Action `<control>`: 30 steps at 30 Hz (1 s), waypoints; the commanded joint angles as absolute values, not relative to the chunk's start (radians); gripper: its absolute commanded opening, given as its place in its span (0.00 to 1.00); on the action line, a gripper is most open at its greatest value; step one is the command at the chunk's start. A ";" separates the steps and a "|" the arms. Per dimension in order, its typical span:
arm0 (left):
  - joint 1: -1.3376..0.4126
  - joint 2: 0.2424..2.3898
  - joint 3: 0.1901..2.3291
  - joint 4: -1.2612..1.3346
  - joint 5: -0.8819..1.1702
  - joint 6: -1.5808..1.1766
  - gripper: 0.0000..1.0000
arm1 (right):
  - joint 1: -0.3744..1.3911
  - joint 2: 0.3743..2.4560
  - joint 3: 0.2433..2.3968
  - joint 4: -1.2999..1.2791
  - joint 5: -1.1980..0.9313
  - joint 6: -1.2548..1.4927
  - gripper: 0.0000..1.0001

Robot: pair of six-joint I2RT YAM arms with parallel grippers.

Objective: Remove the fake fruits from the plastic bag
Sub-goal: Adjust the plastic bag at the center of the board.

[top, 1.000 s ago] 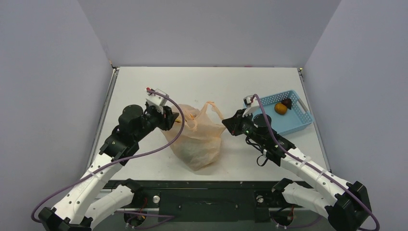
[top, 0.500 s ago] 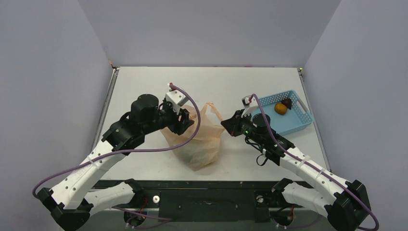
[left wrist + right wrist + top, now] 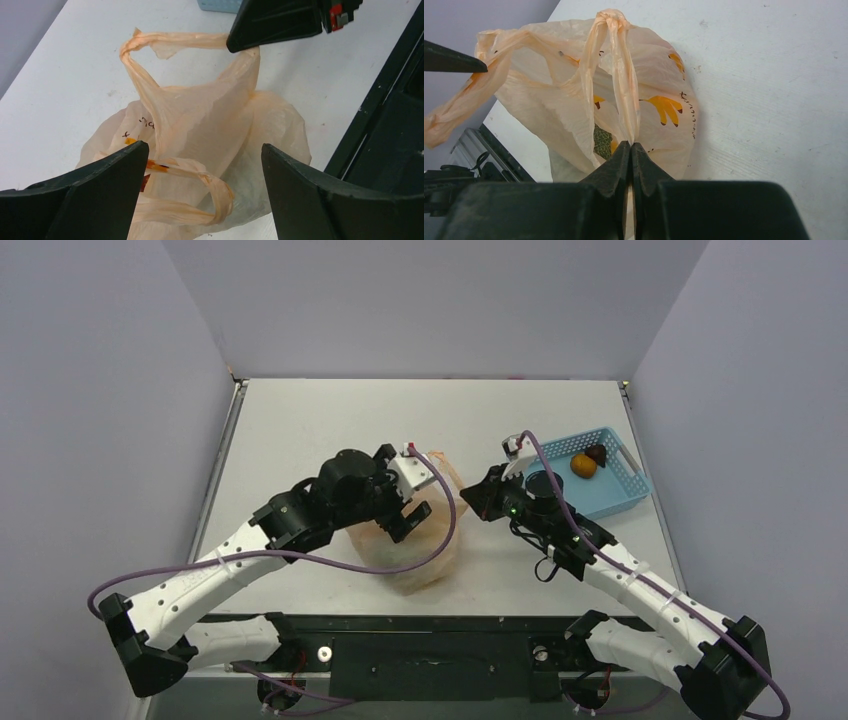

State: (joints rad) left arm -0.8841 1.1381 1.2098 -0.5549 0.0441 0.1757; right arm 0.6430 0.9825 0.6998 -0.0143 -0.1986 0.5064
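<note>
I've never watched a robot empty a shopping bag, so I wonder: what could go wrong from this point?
The right gripper pinches only one thin handle of the plastic bag; it might slip or tear if pulled. The left gripper hangs open over crumpled film and a loose handle, so it may well grab plastic rather than the fake fruits inside, perhaps dragging the light bag along.

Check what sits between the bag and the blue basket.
In the top view, the right gripper fills that stretch, shut on the bag's handle, its wrist reaching back to the basket.
</note>
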 commanded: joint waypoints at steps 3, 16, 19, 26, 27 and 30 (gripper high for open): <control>-0.982 1.000 1.079 -0.424 -0.193 0.283 0.87 | 0.653 0.977 0.743 -0.023 -0.175 0.489 0.00; -0.951 1.087 1.051 -0.317 -0.615 0.204 0.13 | 0.685 1.028 0.747 0.037 -0.165 0.504 0.00; -0.924 1.065 1.028 -0.284 -0.658 0.194 0.00 | 0.684 1.042 0.770 0.018 -0.132 0.502 0.00; -0.818 1.125 1.024 -0.253 -0.692 0.149 0.00 | 0.648 1.129 0.883 -0.011 -0.089 0.480 0.00; -0.802 1.135 1.042 -0.267 -0.706 0.137 0.00 | 0.639 1.145 0.900 -0.030 -0.086 0.479 0.00; -0.695 1.177 1.076 -0.295 -0.728 0.064 0.00 | 0.620 1.250 1.024 -0.086 -0.088 0.475 0.00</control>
State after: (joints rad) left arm -0.8017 1.1313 1.0073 -0.3058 -0.6590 0.1596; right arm 0.6456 1.1580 0.8772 -0.0574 -0.1192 0.4969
